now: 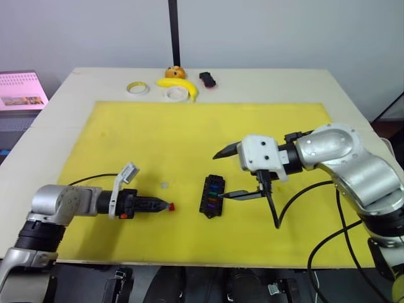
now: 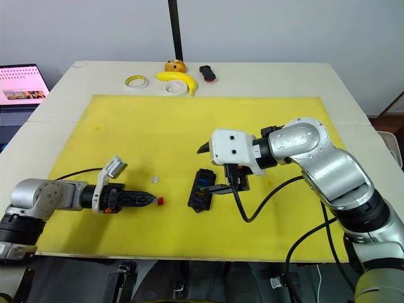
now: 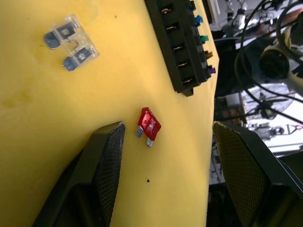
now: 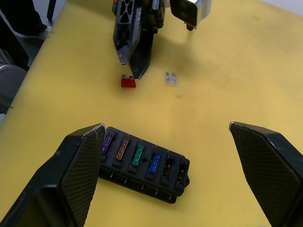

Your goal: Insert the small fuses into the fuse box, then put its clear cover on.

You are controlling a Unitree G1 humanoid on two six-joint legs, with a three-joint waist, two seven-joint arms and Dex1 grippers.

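We've got the left gripper (image 3: 163,142) spread open, one red fuse (image 3: 148,125) lying loose on the yellow mat (image 1: 158,139) between its fingers. One grey-clear fuse (image 4: 171,78) sits nearby. The right gripper (image 4: 168,142) — wide open too — hovers over the fuse box (image 4: 144,163), four coloured fuses seated — purple, orange, green, blue.

**Far edge of the table and its surroundings**

A yellow mat (image 1: 189,132) covers most of the pale table (image 1: 353,101). Beyond the mat's far edge lie a yellow tape roll (image 1: 137,88), a white tape roll (image 1: 177,93) and a banana (image 1: 178,84) that touches the white roll. An orange round object (image 1: 175,72) sits just behind the banana; a small black-red object (image 1: 207,79) lies near. A black pole (image 1: 173,31) rises behind. A laptop screen (image 2: 22,83) shows pink off the table's left side.
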